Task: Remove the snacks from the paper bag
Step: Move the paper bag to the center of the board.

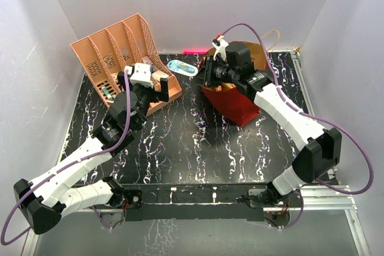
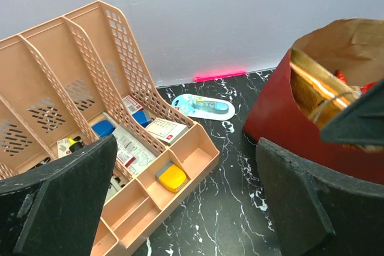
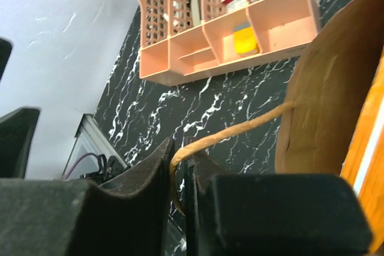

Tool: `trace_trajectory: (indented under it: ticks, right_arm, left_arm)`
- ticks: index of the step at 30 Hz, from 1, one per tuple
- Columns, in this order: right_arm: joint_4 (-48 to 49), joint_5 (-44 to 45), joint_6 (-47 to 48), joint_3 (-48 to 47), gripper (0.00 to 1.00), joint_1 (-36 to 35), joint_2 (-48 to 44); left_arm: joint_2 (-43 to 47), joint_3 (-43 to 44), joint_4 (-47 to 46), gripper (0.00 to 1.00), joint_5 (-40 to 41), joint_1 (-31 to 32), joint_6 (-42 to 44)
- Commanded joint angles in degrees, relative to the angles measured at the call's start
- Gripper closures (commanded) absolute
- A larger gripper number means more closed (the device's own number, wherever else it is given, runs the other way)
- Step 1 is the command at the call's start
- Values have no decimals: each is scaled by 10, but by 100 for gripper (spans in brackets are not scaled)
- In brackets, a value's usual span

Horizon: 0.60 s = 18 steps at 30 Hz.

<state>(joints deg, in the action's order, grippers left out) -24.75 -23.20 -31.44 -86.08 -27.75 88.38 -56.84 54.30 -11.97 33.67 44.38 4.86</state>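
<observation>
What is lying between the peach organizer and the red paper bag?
A light-blue oval object lies between peach organizer and paper bag; top external and left wrist views show it.

I'm seeing plain white walls (image 1: 192, 4) closing in three sides, black white-veined tabletop (image 1: 180, 148) lying flat under even light, pink strip (image 1: 193, 50) sitting at the back wall's foot.

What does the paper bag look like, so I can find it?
On the black marble table, look right of the peach organizer, near the back. The paper bag stands there, dark red outside and brown inside, the only thing with tan cord handles.
</observation>
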Motion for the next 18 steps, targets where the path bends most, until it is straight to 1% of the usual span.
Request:
trace_trajectory:
  ticks: [1,3,6,9,10,12,15,18]
  right_arm:
    - [50,11,-14,-17,78,-7,-48]
    - [9,38,10,-45,62,-7,-53]
    - [-43,96,50,-80,34,-7,-77]
    - [-84,201,98,-98,14,-6,-114]
    - [-93,251,111,-99,11,-6,-127]
    - [-95,349,139,-90,9,-6,-152]
    - [-62,500,199,-63,4,-2,-171]
    - [-48,575,245,-75,2,39,-140]
  left_arm:
    - [12,6,-10,2,27,2,-18]
    - [12,3,-12,2,29,2,-22]
    - [7,-3,-20,2,34,2,-22]
    - [-4,-5,-23,2,40,2,-20]
    - [-8,-6,-22,2,41,2,-21]
    - [-13,-6,-21,2,38,2,-22]
    - [-15,-5,-20,2,33,2,-26]
    - [-18,-4,-18,2,28,2,-28]
